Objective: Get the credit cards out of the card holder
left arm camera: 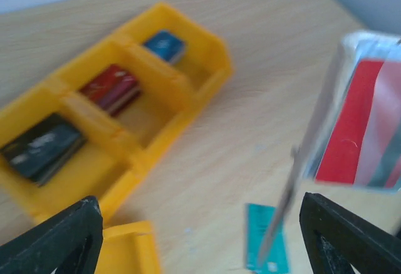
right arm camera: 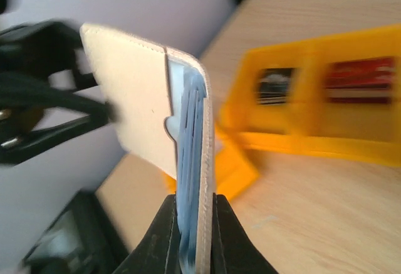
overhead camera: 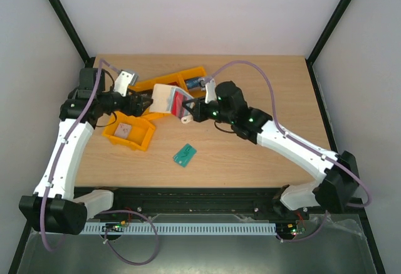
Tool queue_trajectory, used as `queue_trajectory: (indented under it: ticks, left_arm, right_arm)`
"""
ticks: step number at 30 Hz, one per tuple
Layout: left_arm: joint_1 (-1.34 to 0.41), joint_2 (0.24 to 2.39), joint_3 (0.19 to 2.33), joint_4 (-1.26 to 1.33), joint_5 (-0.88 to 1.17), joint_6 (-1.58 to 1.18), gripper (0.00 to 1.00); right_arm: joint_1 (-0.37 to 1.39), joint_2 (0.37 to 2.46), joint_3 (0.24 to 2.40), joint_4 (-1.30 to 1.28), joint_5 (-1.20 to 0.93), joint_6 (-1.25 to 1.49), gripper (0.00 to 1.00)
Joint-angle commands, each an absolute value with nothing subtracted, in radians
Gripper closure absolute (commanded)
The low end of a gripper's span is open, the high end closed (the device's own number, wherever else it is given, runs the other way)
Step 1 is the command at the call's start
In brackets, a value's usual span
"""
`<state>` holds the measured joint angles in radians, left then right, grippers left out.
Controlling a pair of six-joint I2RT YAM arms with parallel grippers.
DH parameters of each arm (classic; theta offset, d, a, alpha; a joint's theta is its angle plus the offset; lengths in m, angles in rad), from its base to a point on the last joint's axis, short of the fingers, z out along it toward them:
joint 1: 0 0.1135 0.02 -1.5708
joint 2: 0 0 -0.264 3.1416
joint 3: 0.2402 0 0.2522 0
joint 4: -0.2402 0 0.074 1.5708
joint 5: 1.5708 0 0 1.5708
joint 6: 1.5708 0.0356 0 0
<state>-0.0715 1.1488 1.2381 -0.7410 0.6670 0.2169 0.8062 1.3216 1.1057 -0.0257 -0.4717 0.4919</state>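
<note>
Right gripper [right arm camera: 195, 205] clamped on card holder [overhead camera: 168, 98], held above mid-table, red credit card [overhead camera: 178, 103] inside. Left gripper [overhead camera: 145, 103] at its 9 o'clock, jaws spread, grasping nothing. Teal card [overhead camera: 185, 155] on table at 6 o'clock.

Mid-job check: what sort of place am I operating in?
Probably a lab robot cell: a wooden table enclosed by white walls and black frame posts, with yellow sorting bins on it.

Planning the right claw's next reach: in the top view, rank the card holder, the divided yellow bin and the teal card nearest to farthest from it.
1. card holder: clamped in the right claw, on its left.
2. divided yellow bin: just behind it, far side.
3. teal card: lying flat, toward the near edge.
</note>
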Motion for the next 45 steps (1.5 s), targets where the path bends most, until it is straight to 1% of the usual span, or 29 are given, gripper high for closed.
queue_trajectory:
  ticks: [1, 3, 4, 5, 8, 9, 10, 12, 14, 18, 20, 23, 30, 37, 39, 42, 43, 45]
  left_arm:
    - [-0.063, 1.152, 1.249, -0.626, 0.350, 0.111, 0.11]
    - [-0.064, 1.152, 1.271, -0.629, 0.372, 0.104, 0.12]
    - [-0.064, 1.152, 1.283, -0.636, 0.409, 0.104, 0.15]
    - [-0.066, 1.152, 1.291, -0.646, 0.472, 0.107, 0.21]
    - [-0.087, 1.153, 1.269, -0.670, 0.728, 0.113, 0.47]
    - [-0.099, 1.154, 1.250, -0.678, 0.807, 0.117, 0.52]
    - [-0.112, 1.156, 1.236, -0.688, 0.881, 0.124, 0.54]
    - [-0.134, 1.159, 1.215, -0.705, 0.972, 0.135, 0.54]
    - [-0.146, 1.166, 1.205, -0.701, 1.003, 0.126, 0.52]
    - [-0.156, 1.176, 1.179, -0.678, 1.027, 0.101, 0.50]
    - [-0.156, 1.175, 1.167, -0.671, 1.004, 0.094, 0.50]
    - [-0.156, 1.175, 1.156, -0.666, 0.978, 0.094, 0.50]
    - [-0.156, 1.175, 1.137, -0.662, 1.009, 0.092, 0.49]
    - [-0.164, 1.180, 1.132, -0.681, 1.118, 0.120, 0.50]
    - [-0.166, 1.182, 1.150, -0.706, 1.153, 0.143, 0.54]
    - [-0.171, 1.189, 1.188, -0.749, 1.197, 0.190, 0.67]
    - [-0.171, 1.191, 1.201, -0.761, 1.210, 0.206, 0.72]
    - [-0.172, 1.194, 1.215, -0.779, 1.231, 0.231, 0.88]
  right_arm:
    - [0.817, 1.418, 1.268, -0.347, 0.031, 0.577, 0.98]
    - [0.851, 1.458, 1.319, -0.425, 0.174, 0.561, 0.98]
    - [0.865, 1.481, 1.347, -0.452, 0.210, 0.553, 0.98]
    - [0.873, 1.499, 1.370, -0.466, 0.211, 0.545, 0.98]
    - [0.879, 1.506, 1.362, -0.387, 0.053, 0.519, 0.98]
    - [0.880, 1.498, 1.344, -0.340, -0.023, 0.512, 0.98]
    - [0.879, 1.488, 1.326, -0.289, -0.101, 0.505, 0.98]
    - [0.875, 1.463, 1.280, -0.179, -0.258, 0.504, 0.98]
    - [0.863, 1.443, 1.243, -0.084, -0.388, 0.528, 0.98]
    - [0.821, 1.402, 1.171, 0.071, -0.553, 0.586, 0.98]
    - [0.808, 1.381, 1.145, 0.139, -0.621, 0.603, 0.98]
    - [0.803, 1.361, 1.126, 0.201, -0.683, 0.611, 0.98]
    - [0.794, 1.336, 1.073, 0.395, -0.761, 0.708, 0.98]
    - [0.791, 1.353, 1.068, 0.507, -0.768, 0.770, 0.98]
    - [0.791, 1.364, 1.073, 0.509, -0.737, 0.779, 0.98]
    - [0.793, 1.390, 1.070, 0.542, -0.676, 0.822, 0.98]
    - [0.792, 1.402, 1.067, 0.560, -0.674, 0.838, 0.98]
    - [0.792, 1.419, 1.071, 0.586, -0.680, 0.850, 0.98]
